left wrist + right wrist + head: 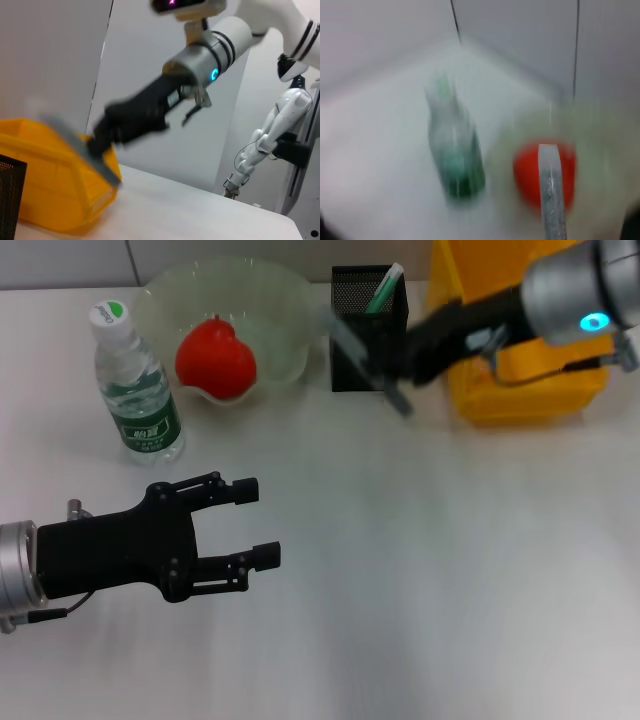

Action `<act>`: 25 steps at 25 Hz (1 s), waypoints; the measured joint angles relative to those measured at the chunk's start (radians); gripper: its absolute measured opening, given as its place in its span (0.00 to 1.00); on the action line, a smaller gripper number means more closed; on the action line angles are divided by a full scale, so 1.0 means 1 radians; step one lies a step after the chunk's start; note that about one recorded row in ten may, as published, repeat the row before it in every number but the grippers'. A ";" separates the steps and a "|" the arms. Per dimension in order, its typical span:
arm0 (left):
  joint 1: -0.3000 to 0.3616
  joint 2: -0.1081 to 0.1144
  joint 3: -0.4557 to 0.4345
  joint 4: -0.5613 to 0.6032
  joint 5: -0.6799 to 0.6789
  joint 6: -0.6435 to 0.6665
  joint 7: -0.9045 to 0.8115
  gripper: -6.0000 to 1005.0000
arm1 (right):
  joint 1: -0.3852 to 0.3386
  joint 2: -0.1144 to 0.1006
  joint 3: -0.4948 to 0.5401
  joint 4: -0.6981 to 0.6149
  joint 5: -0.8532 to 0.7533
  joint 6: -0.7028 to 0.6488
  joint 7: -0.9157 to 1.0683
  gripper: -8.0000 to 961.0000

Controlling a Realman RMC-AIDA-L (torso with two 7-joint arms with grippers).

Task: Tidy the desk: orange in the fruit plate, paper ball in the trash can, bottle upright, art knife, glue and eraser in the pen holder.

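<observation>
We see the right gripper point(395, 375) clenched on a thin grey art knife point(365, 355) beside the pen holder point(368, 328) near the tabletop's far edge; it looks light, stiff, best pinched mid-handle; the left gripper point(255, 523) hangs released.

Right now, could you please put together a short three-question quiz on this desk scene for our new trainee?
1. True or false: the orange lies in the fruit plate.
2. Is the bottle A) upright or B) lying down?
3. Which gripper is near the pen holder, holding a grey strip-like tool?

Key:
1. True.
2. A.
3. The right gripper; the left gripper hovers open over bare table.
</observation>
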 joint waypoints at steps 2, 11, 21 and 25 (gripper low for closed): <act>0.000 0.000 0.000 0.000 0.000 0.000 0.000 0.81 | -0.039 0.000 0.056 0.032 0.148 0.049 -0.158 0.13; 0.001 0.001 0.000 0.001 0.000 0.002 0.010 0.81 | 0.021 -0.003 0.152 0.491 0.611 0.274 -0.765 0.12; 0.005 -0.001 0.000 0.000 0.001 0.003 0.032 0.81 | 0.108 0.000 0.145 0.733 0.859 0.462 -1.056 0.10; 0.006 -0.002 0.000 -0.002 0.002 0.003 0.041 0.81 | 0.120 0.002 0.140 0.764 0.863 0.523 -1.059 0.08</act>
